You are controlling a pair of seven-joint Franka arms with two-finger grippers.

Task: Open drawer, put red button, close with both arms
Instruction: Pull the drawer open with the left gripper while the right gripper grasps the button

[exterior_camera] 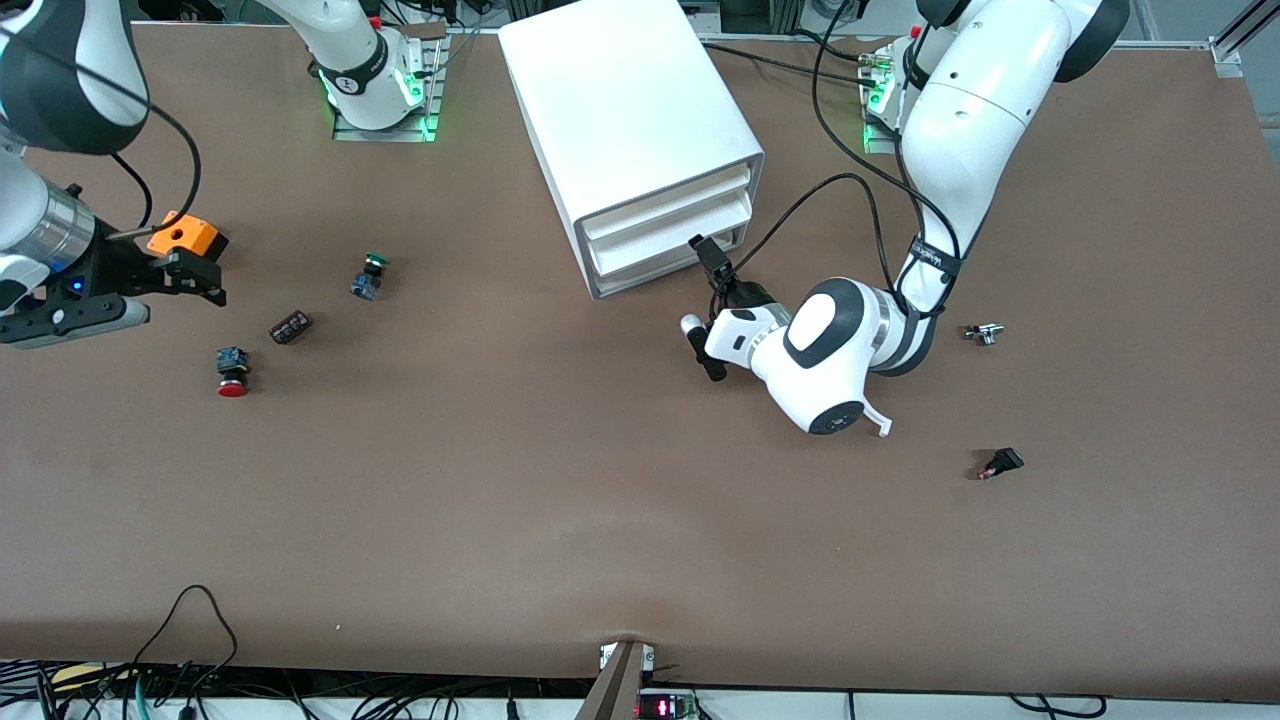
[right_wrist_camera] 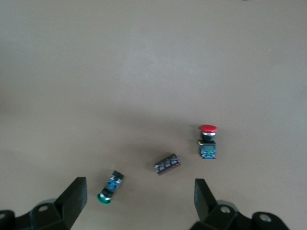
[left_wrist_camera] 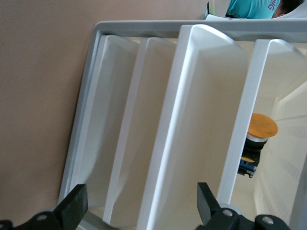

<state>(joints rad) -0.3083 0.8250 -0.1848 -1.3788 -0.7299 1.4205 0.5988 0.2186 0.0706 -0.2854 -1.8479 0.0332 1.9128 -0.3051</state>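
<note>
Our left gripper sits open-jawed at the drawer; right gripper hangs wide near the red button.

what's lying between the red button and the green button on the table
A small dark block lies between the red button and green button, apart from both; front view shows it.

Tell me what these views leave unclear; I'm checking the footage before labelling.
- Front view: the small metal part and small black part toward the left arm's end are too small to identify.
- Front view: the left gripper itself hides whether it touches the drawer.
- Left wrist view: a drawer wall hides part of the orange-capped button.
- Front view: the edge cuts off the right arm.
</note>
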